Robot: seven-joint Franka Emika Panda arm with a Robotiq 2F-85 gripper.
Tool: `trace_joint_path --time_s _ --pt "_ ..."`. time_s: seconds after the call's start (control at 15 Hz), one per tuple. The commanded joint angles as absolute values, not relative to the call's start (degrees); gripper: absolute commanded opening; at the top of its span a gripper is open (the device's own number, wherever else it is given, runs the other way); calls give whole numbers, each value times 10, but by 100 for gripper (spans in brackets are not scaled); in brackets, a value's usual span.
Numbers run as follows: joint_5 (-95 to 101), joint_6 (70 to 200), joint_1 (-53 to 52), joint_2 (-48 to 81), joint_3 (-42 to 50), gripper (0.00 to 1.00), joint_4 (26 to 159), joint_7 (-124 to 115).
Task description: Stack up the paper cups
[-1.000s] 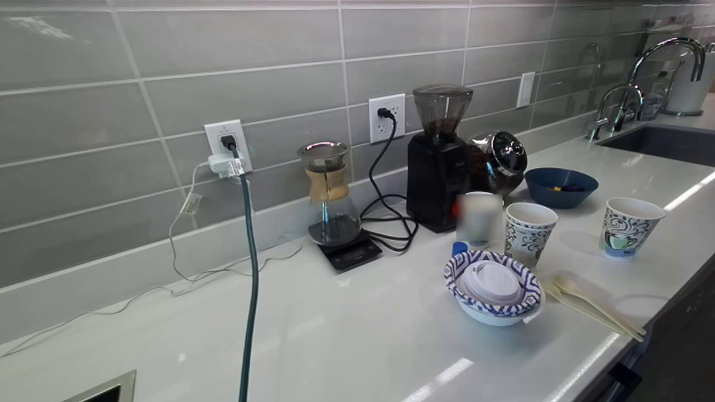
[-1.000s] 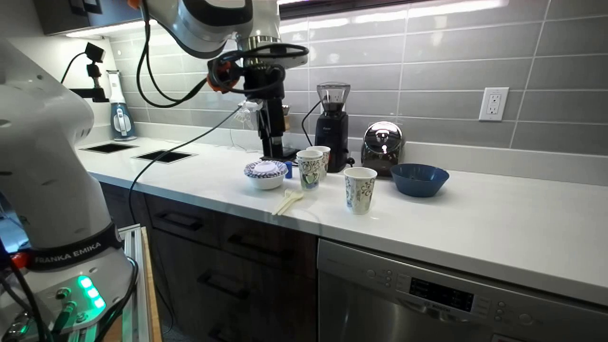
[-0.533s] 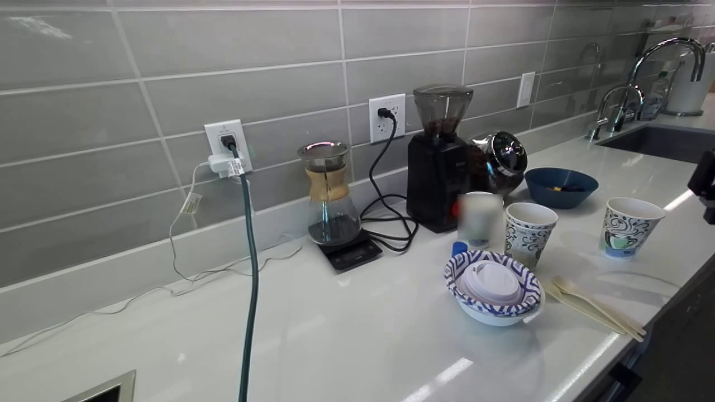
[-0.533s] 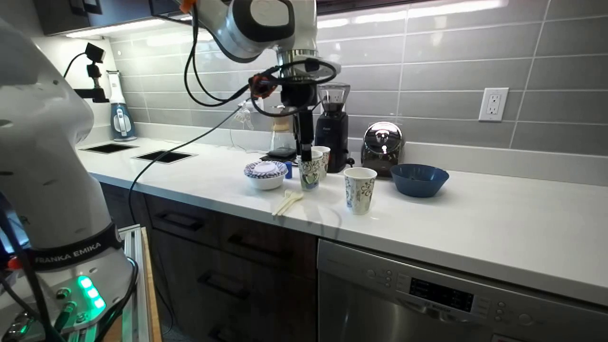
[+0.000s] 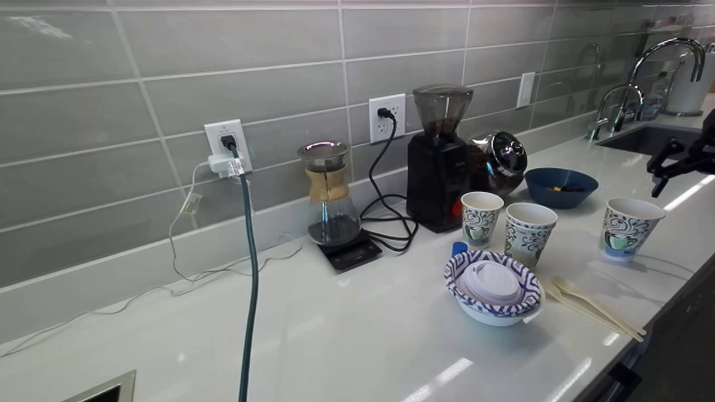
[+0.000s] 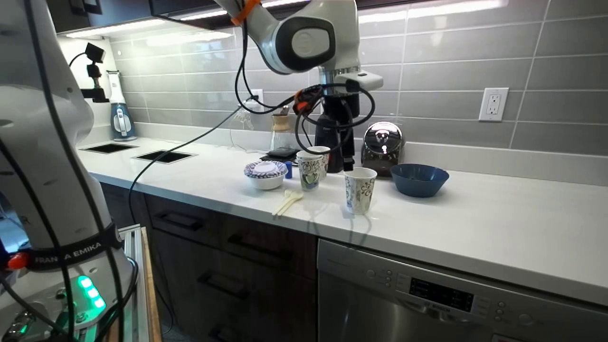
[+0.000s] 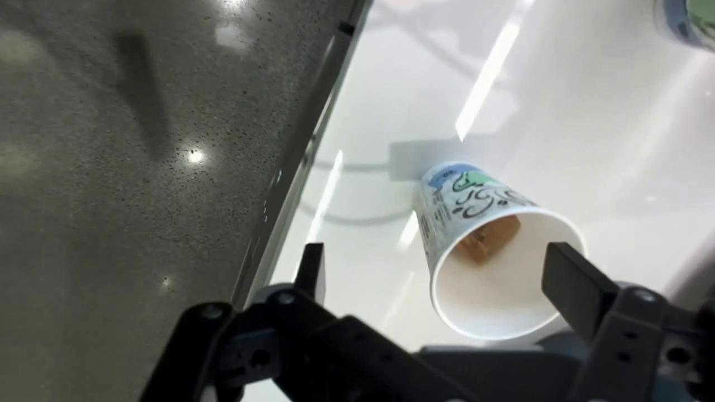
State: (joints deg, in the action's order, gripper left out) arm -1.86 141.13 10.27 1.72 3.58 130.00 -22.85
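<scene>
Three white paper cups with printed patterns stand upright on the counter. One cup (image 5: 479, 219) is beside the coffee grinder. A middle cup (image 5: 528, 234) is close to it and shows a second rim line under its top, like two nested cups. A separate cup (image 5: 628, 229) stands apart toward the sink; in an exterior view it also shows (image 6: 359, 192). In the wrist view this cup (image 7: 469, 206) has something brown inside. My gripper (image 7: 441, 273) is open and empty above it. The right finger overlaps its opening in that view; contact cannot be told. Another cup (image 7: 692, 19) is cut off at the corner.
A blue-and-white patterned bowl (image 5: 525, 310) with a white lid stands before the cups. Light wooden cutlery (image 5: 597, 310) lies near the counter's front edge. The coffee grinder (image 5: 438, 173), a glass jar (image 5: 497, 159) and a dark blue bowl (image 5: 561, 190) stand behind.
The arm has moved right, away from the patterned bowl and past the middle cup, to the separate cup. The gripper has come into the other picture from its right edge. The cups have not moved.
</scene>
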Motion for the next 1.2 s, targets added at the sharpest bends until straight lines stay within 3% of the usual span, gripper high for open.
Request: trace_joint_path --time_s 0.0,0.2,0.27,0.4,0.93,1.13 --pt "-66 1465 86 81 48 100 1260 -239" --pt "-97 1482 83 115 52 97 1246 -245" --pt "-99 1483 81 124 55 75 1245 -251" --pt "-93 1483 78 136 64 71 1241 -270" --pt "-144 1455 76 133 62 13 1234 -269" --pt "-148 1441 72 133 61 0 1226 -262"
